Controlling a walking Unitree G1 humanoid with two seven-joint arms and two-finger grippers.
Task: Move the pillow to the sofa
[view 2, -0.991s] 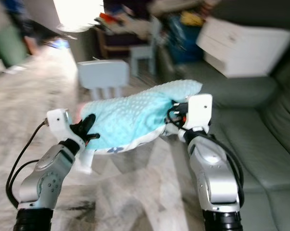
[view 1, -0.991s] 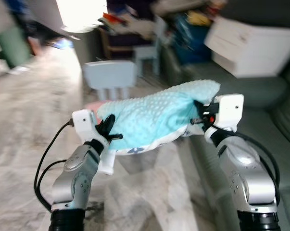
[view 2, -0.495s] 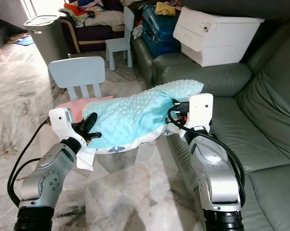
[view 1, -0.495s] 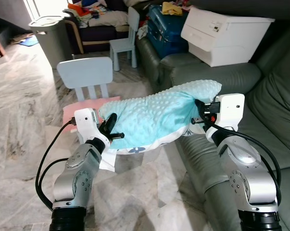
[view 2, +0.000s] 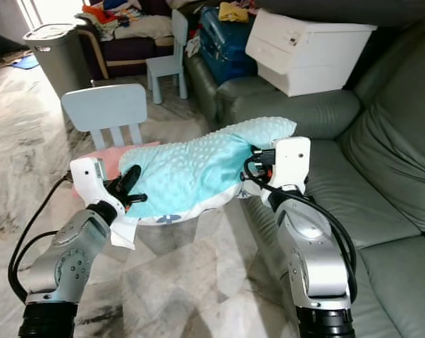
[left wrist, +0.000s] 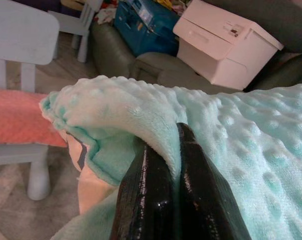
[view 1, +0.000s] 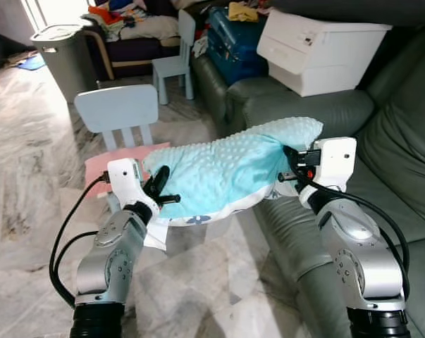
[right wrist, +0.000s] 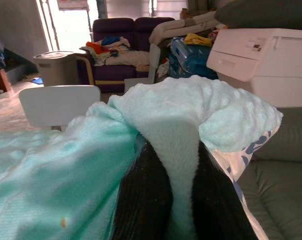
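Note:
A mint-green bumpy pillow [view 1: 226, 169] with a white printed underside hangs in the air between my two arms. My left gripper [view 1: 158, 189] is shut on its left end, the black fingers [left wrist: 156, 195] pinching a fold of the fabric. At the pillow's right end my right gripper [view 1: 291, 169] is shut on the pillow too, its fingers [right wrist: 145, 200] squeezing a fold. The grey-green leather sofa [view 2: 353, 204] lies to the right, and the pillow's right end is above the seat's front edge.
A small pale blue child's chair [view 1: 117, 109] with a pink cushion [view 1: 99, 169] stands just behind the pillow on the left. A white box [view 1: 318, 46] and a blue case [view 1: 230, 35] sit on the sofa's far end. A grey bin [view 1: 60, 53] stands at the back left on the marble floor [view 1: 29, 211].
The view has turned right, so more sofa shows and the blur is gone. Both grippers hold the pillow just as before.

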